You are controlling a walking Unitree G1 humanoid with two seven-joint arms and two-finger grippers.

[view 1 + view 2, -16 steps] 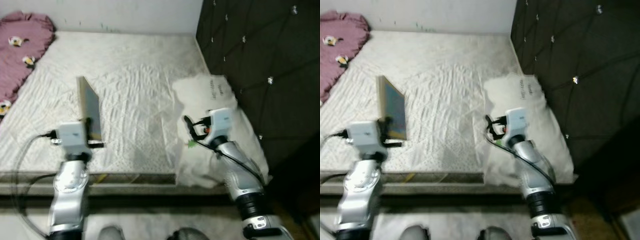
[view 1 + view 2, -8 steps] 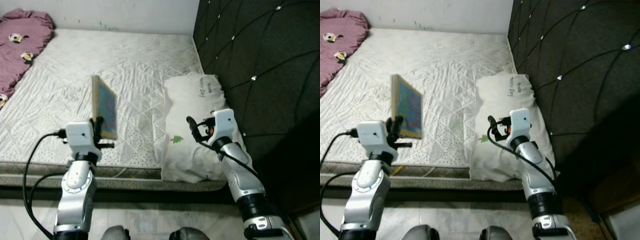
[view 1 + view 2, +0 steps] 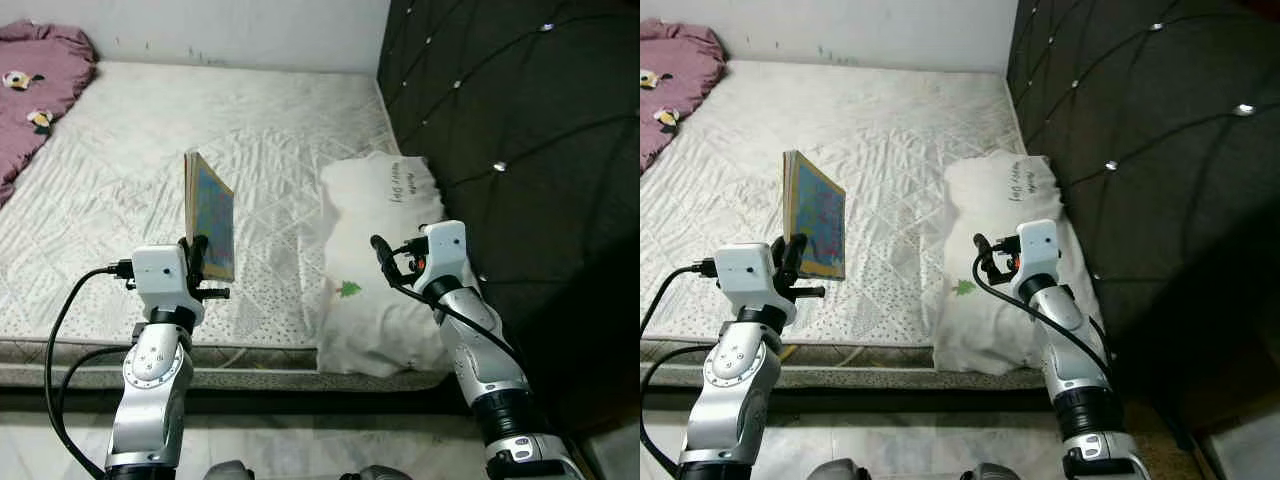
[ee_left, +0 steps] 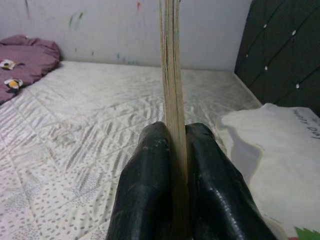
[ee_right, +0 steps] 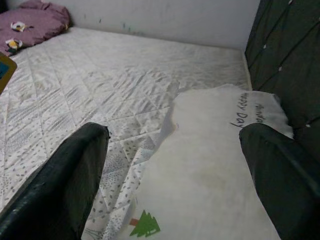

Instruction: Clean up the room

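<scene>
My left gripper [image 3: 197, 254] is shut on the lower edge of a thin colourful book [image 3: 210, 215], held upright above the near part of the white mattress [image 3: 130, 170]. In the left wrist view the book [image 4: 171, 75] stands edge-on between the two black fingers [image 4: 150, 195]. My right gripper [image 3: 385, 258] is open and holds nothing; it hovers over the near end of a white pillow [image 3: 375, 255] with a small green tree print. The right wrist view shows the pillow [image 5: 215, 175] between the spread fingers [image 5: 75, 170].
A dark tufted headboard [image 3: 500, 120] rises along the right side of the bed. A maroon blanket [image 3: 35, 85] lies at the far left corner. The white wall [image 3: 220, 25] runs behind the bed. The mattress's front edge [image 3: 240, 355] sits just ahead of me.
The camera has shifted, so the bed sits differently in view. The book stays held upright in my left gripper. The right gripper remains open above the pillow.
</scene>
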